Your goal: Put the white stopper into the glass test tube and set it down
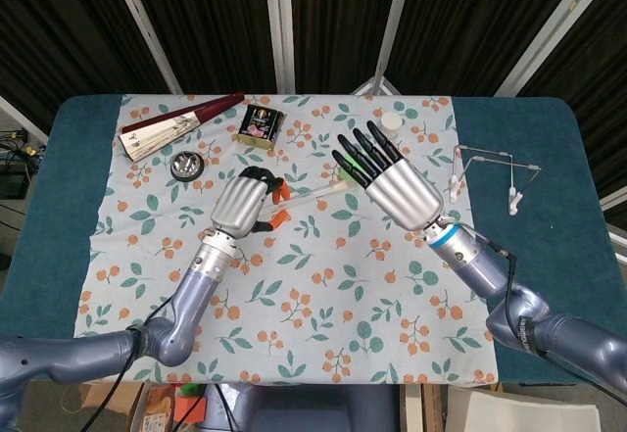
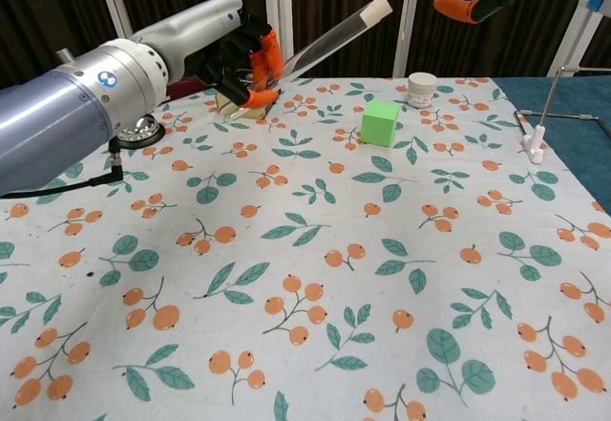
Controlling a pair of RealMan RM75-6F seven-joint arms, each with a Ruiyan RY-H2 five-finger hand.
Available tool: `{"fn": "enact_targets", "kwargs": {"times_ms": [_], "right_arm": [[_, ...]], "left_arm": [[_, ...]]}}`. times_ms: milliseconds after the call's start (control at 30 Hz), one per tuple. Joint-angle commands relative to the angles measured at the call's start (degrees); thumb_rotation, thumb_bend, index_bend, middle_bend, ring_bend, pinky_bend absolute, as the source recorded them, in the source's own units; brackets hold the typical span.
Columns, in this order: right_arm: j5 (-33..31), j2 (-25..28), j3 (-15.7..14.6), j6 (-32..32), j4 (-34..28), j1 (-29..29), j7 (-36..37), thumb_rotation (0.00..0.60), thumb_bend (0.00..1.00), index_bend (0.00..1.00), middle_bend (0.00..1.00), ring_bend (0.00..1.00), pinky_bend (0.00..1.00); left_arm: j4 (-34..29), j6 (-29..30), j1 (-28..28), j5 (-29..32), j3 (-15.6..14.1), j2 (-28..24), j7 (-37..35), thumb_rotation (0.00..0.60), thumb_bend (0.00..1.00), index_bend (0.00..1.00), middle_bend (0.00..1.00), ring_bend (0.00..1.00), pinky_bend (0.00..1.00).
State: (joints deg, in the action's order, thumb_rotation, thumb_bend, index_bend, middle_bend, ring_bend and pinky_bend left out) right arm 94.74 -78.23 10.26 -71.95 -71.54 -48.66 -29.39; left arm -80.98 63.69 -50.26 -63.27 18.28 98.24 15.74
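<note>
My left hand (image 1: 243, 205) (image 2: 239, 53) grips the lower end of the glass test tube (image 2: 320, 44) (image 1: 312, 193) and holds it tilted up to the right, above the cloth. The white stopper (image 2: 379, 5) (image 1: 340, 184) sits in the tube's upper mouth. To the right of that end my right hand (image 1: 392, 182) hovers with its fingers spread and nothing in it. One orange fingertip and part of its silver hand and wrist show at the top of the chest view, apart from the stopper.
A green cube (image 2: 380, 122), a small white jar (image 2: 421, 88) (image 1: 392, 122), a square tin (image 1: 259, 124), a folded fan (image 1: 176, 125) and a metal cup (image 1: 185, 166) lie on the far half of the floral cloth (image 2: 315, 278). A wire rack (image 1: 487, 172) (image 2: 546, 125) stands at right.
</note>
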Motion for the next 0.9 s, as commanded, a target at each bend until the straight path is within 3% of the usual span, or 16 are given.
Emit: {"fn": "enact_targets", "kwargs": {"times_ms": [33, 567, 900], "right_arm": [[-0.6, 0.5, -0.1, 0.1, 0.2, 0.6, -0.1, 0.600, 0.46, 0.00, 0.01, 0.00, 0.00], [-2.2, 1.2, 0.5, -1.0, 0.1, 2.4, 0.0, 0.600, 0.46, 0.00, 0.01, 0.00, 0.00], [-2.9, 2.1, 0.9, -1.0, -1.3, 3.1, 0.3, 0.600, 0.46, 0.00, 0.01, 0.00, 0.00]], "left_arm": [[-0.1, 0.0, 0.6, 0.0, -0.7, -0.4, 0.1, 0.600, 0.56, 0.64, 0.72, 0.30, 0.25], [2.9, -2.2, 3.5, -1.7, -7.9, 0.8, 2.8, 0.600, 0.56, 0.64, 0.71, 0.30, 0.25], [7.2, -4.6, 3.9, -0.7, -9.2, 3.1, 5.0, 0.600, 0.56, 0.63, 0.69, 0.30, 0.25]]}}
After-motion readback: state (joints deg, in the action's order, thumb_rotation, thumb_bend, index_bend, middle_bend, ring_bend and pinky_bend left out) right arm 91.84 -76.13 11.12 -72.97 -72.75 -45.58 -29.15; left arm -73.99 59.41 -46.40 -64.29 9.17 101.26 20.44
